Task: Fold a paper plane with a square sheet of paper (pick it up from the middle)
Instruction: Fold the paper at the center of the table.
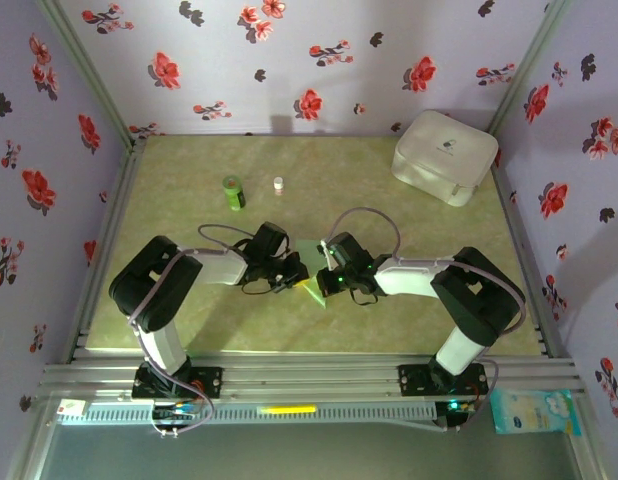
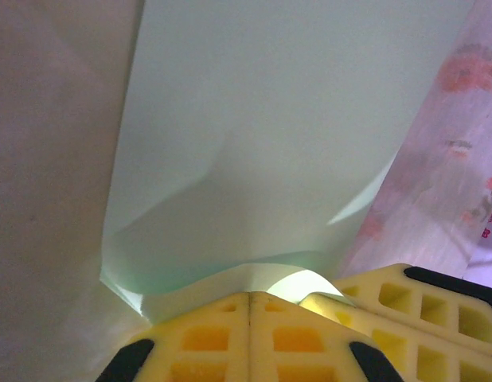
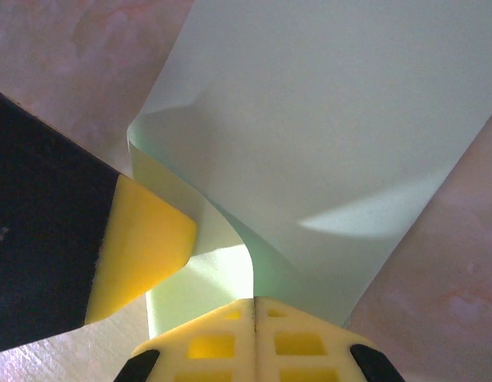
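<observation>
Square sheet of paper [image 1: 315,288] at bench [image 1: 409,325] centre, 5 o'clock of bottle [image 1: 234,192]; thin, light, limp, crease-prone; left gripper [image 2: 250,298] at 9 o'clock, right gripper [image 3: 255,302] at 3 o'clock, jaws of both pinched on sheet; likely best held near edges, gently.

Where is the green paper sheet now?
In the top view the square sheet of paper is in the middle of the table, pinched by the left hand and the right hand, nearer than the green bottle.
</observation>
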Motion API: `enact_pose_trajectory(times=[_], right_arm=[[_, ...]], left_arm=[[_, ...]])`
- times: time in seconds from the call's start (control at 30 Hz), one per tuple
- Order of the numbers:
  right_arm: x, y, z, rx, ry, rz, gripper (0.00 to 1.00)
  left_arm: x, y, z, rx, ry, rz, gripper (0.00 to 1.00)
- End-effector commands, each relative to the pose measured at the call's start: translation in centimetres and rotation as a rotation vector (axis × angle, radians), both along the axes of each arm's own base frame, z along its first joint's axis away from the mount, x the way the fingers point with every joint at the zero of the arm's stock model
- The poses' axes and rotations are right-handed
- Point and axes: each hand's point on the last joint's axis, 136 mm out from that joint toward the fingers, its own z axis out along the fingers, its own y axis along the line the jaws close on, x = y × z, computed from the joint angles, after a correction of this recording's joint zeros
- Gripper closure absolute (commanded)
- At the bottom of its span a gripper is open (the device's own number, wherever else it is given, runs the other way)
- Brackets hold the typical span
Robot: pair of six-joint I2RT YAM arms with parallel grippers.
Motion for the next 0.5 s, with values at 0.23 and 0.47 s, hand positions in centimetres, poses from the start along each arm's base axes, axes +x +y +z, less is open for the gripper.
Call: enact_pose_trajectory(times=[0.23,0.47], right_arm=[[1.9,-2.5,4.8,0.064,-0.004,-0.172,0.57],[-1.3,-1.5,7.7,0.263,0.206,-0.146,0.60]], left_arm=[[-1.3,1.7,-3.1,0.090,0.046,0.009,1.00],[-1.2,1.8,-3.0,0.092,0.039,0.015,1.00]])
